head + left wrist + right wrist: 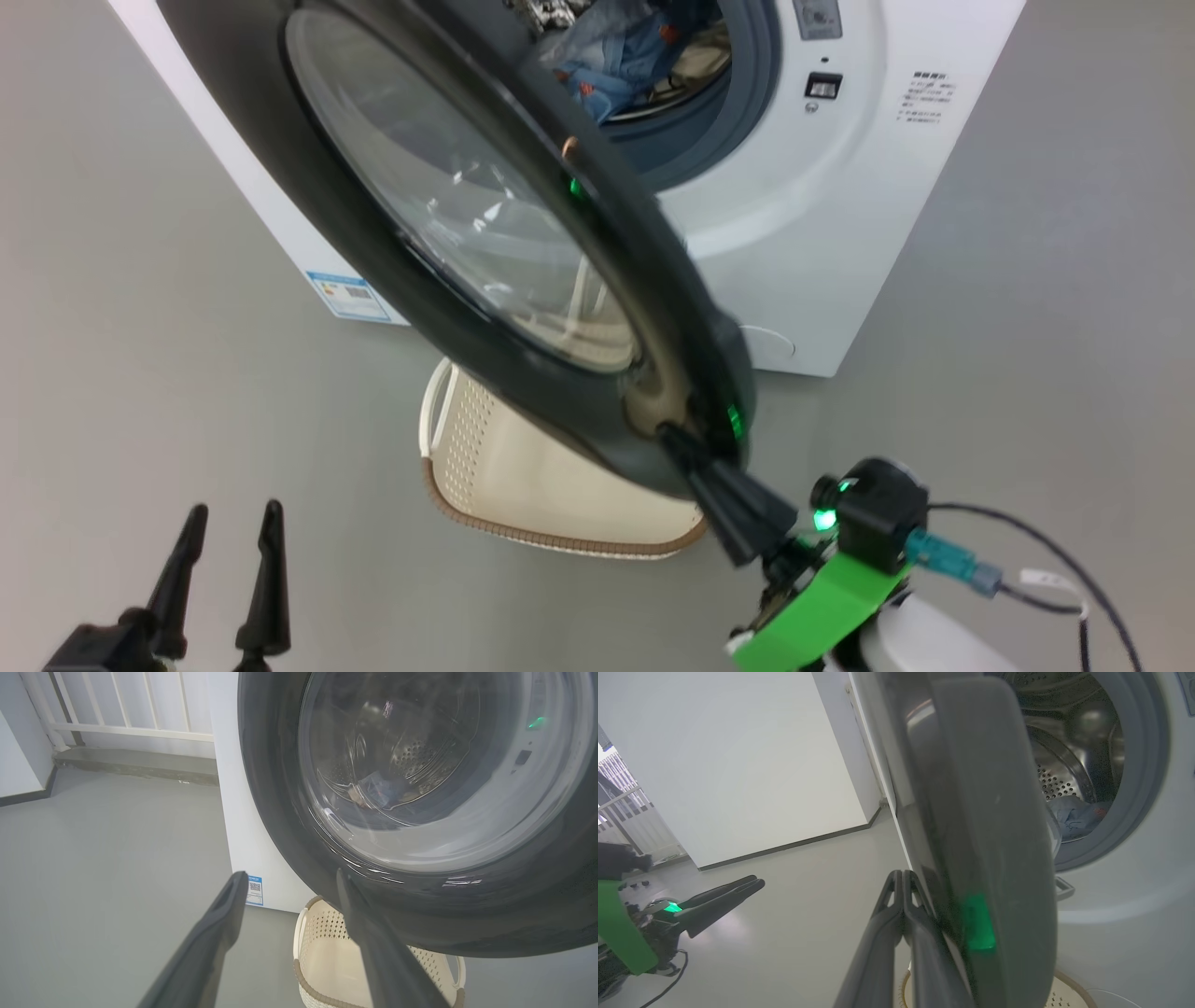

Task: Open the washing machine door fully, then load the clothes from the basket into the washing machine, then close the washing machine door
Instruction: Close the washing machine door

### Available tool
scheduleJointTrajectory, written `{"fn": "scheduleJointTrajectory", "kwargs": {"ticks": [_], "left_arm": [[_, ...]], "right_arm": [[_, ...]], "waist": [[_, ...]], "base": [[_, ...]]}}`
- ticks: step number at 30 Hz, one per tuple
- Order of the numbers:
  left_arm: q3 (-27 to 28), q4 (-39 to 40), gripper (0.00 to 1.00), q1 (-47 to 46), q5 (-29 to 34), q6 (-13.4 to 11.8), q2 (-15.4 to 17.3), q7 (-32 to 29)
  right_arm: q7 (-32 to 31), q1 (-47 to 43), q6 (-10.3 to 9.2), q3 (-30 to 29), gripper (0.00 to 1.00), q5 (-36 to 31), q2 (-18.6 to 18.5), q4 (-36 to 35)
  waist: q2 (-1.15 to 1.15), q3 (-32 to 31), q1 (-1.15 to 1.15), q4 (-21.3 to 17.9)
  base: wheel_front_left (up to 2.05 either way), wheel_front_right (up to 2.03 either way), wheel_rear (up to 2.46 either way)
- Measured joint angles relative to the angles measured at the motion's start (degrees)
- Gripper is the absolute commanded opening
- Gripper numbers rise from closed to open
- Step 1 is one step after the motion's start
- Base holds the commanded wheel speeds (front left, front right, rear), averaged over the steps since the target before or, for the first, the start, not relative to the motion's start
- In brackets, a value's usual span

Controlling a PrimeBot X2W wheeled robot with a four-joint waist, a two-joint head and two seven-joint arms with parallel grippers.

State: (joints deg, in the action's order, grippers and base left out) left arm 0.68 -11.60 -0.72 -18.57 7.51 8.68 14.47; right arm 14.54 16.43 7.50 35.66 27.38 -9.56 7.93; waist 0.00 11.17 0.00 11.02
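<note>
Smooth grey floor [107,858] throughout. At the back, white railing [131,730] of upright bars above a low grey ledge [135,763]. Beside it, plain white wall [738,756] with dark skirting [784,847] along its foot.

My left gripper [235,507] is two long, dark, tapered fingers [266,588]. The right wrist [878,527] has a bright green bracket [822,607], teal plug [943,553] and black cable [1055,551].

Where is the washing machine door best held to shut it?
Take the washing machine door by its black rim at the free edge nearest the robot, coming from the outer side: it stands half open, so pushing there likely swings it easiest. The right gripper, shut, rests there.
</note>
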Motion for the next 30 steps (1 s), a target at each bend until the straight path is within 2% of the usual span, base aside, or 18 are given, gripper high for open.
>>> {"fn": "scheduleJointTrajectory", "kwargs": {"ticks": [14,30], "left_arm": [[-0.83,1.92,1.0,-5.72,0.02,0.01,-2.07,0.01],[-4.66,2.27,1.0,-11.18,-0.02,0.01,-4.98,0.15]], "right_arm": [[0.0,8.03,0.0,-9.12,0.0,-0.87,-1.75,2.33],[0.0,15.56,0.0,-18.83,0.0,-2.35,-4.99,4.38]], "waist": [[0.0,6.13,0.01,1.18],[0.0,11.72,0.0,6.21]], "base": [[0.0,0.0,0.0],[0.0,0.0,0.0]]}}
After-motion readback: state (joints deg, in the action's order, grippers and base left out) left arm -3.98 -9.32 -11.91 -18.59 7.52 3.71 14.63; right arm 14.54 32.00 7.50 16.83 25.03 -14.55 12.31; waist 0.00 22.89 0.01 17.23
